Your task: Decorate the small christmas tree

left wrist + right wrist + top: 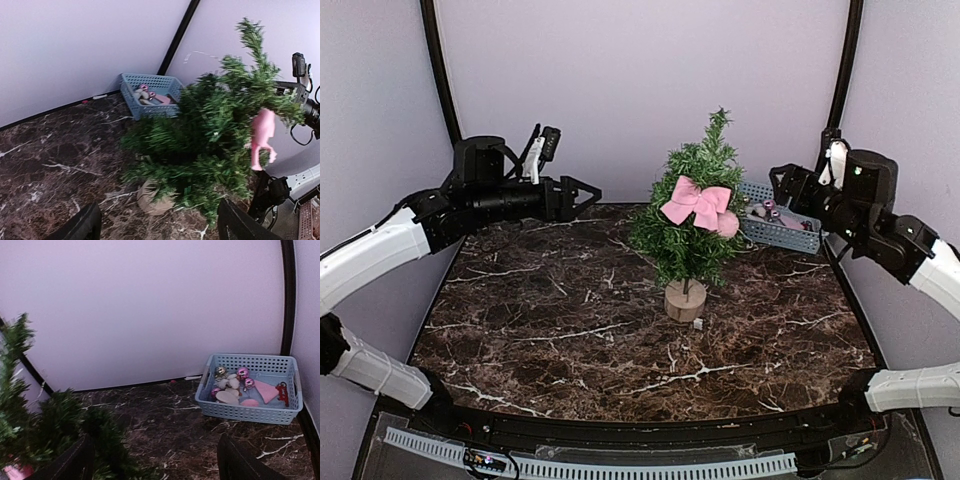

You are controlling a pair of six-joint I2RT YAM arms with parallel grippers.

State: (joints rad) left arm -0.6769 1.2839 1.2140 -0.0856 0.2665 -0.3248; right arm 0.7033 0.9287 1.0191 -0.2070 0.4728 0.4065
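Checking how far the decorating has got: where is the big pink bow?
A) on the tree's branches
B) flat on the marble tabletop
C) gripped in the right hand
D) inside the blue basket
A: the pink bow sits high on the front branches of the small christmas tree, apart from the blue basket at the back right of the table.

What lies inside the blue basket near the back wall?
The blue basket holds pink baubles, a silvery bauble, pale ornaments and a pink flat piece. Anything beneath them is covered.
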